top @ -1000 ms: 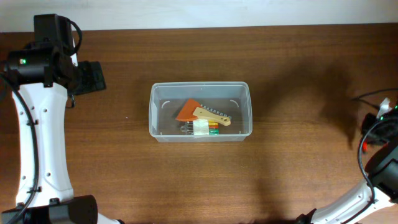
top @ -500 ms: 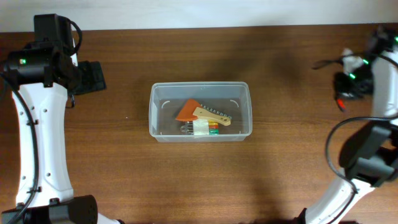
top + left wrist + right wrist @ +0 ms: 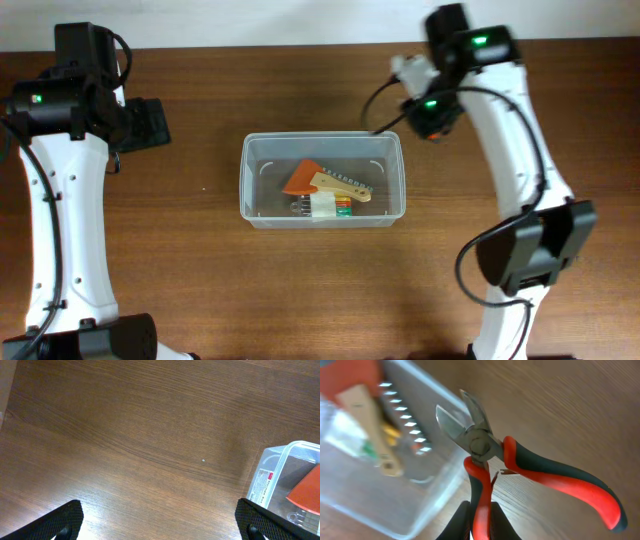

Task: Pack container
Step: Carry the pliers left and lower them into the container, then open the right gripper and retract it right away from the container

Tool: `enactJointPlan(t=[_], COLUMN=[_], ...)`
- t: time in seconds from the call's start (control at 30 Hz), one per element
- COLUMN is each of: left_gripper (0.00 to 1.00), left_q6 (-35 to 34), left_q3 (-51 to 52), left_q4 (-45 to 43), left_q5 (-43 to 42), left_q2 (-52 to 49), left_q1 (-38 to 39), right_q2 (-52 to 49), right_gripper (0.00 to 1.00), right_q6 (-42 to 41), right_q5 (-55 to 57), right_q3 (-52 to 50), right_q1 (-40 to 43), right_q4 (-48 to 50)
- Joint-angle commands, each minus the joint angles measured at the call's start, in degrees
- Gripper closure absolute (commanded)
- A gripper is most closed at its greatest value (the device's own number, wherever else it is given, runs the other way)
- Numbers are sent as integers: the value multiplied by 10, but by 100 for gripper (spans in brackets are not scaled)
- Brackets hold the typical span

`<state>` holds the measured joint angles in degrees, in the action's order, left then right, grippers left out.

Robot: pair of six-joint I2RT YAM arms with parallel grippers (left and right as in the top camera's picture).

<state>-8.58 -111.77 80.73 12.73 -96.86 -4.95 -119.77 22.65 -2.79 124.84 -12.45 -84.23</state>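
Note:
The clear plastic container sits mid-table and holds an orange tool, a wooden-handled tool and several small items. It also shows at the right edge of the left wrist view and blurred in the right wrist view. My right gripper is shut on red-and-black cutting pliers, held by one handle just past the container's far right corner. My left gripper is open and empty over bare table, left of the container.
The brown wooden table runs to a pale wall at the far edge. A cable loops from the right arm near the container's far right corner.
My right arm has swung from the table's far right edge to the container's far right corner, carrying the pliers. The left arm has not moved.

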Motion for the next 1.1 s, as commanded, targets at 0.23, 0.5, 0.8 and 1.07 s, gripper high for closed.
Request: enactJointPlan(t=[0.23, 0.5, 0.8, 1.07], left_gripper=[1, 1, 1, 1], left_q6=[3, 3, 3, 3], left_q3=[-8, -8, -8, -8], left_q4=[-1, -1, -1, -1], left_q5=[6, 6, 6, 6], left_q2=[8, 8, 8, 8], left_q1=[-1, -1, -1, -1], right_q2=[2, 1, -7, -2], right_gripper=[89, 83, 84, 83], right_q6=[11, 11, 11, 8], right_q5=[-48, -80, -82, -66], right_q3=[7, -14, -19, -19], right_q1=[-111, -138, -166, -167], right_q4=[13, 33, 33, 28])
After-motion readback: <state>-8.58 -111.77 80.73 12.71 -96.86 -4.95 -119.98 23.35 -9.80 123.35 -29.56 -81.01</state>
